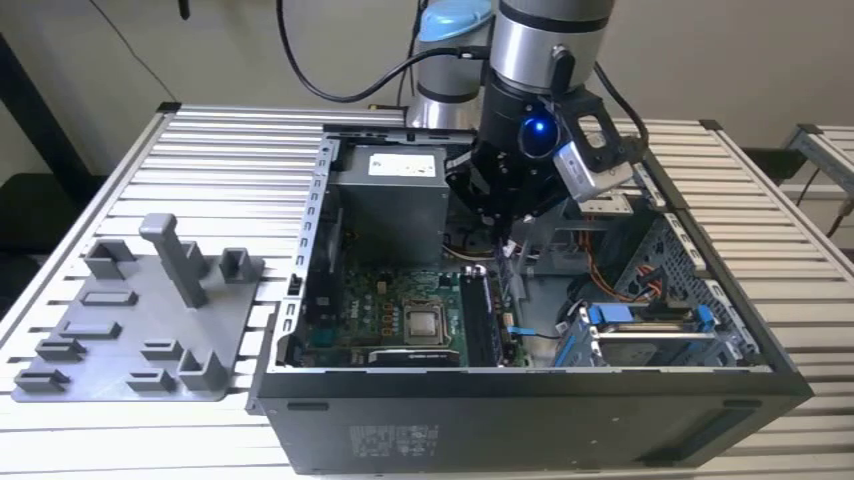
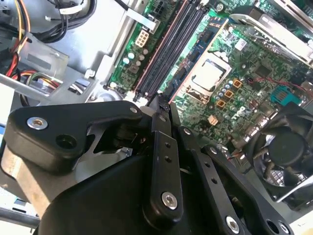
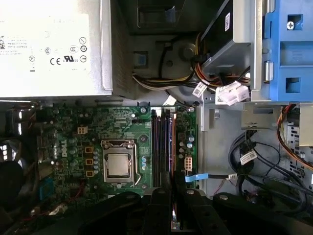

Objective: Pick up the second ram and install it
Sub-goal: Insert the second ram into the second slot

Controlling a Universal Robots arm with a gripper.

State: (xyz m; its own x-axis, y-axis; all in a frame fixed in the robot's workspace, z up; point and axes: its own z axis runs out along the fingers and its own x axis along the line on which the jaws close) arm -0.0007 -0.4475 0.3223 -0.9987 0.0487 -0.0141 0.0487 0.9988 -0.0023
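**Tool down in the case with the stick lined up on the memory slots**

The tool point(image 3: 173, 193) is pinched narrow on a thin board seen edge-on. I take that to be the second ram point(image 3: 172, 147), which runs out from the jaws right along the slots on the motherboard point(image 3: 73, 122). In the exterior view the tool point(image 1: 505, 240) hangs inside the open PC case point(image 1: 534, 385), with the stick point(image 1: 483, 315) standing on edge at about 6 o'clock from it. The grey fixture tray point(image 1: 134, 320) is at 9 o'clock from the case on the table point(image 1: 240, 150), with no stick on it that I can see. So the pickup looks done and it's at the slot. I can't tell if it's clicked home, or if another stick sits beside it.
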